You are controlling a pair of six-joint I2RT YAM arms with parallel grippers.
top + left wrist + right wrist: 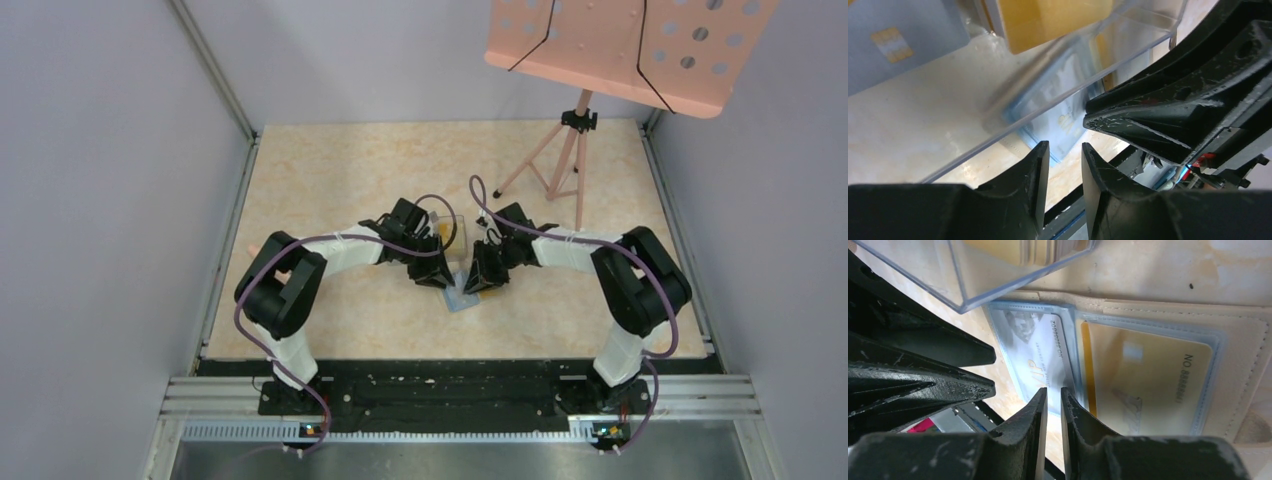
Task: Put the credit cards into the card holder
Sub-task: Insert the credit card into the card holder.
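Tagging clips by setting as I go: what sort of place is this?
Probably a purpose-built robot test cell: plain panel walls box in a beige tabletop, a metal mounting rail runs along its near edge, and a pink perforated board stands on a tripod at the back.

Card holder [1243, 335]: tan leather-like outer, matt, stitched edge; clear glossy plastic sleeves inside
Credit cards [1148, 375]: smooth plastic, seen through the sleeves
Box [998, 270]: transparent hard plastic, glossy
Right gripper [1054, 392]: black plastic, matt, scuffed
Table [1173, 265]: smooth marbled surface, faint sheen
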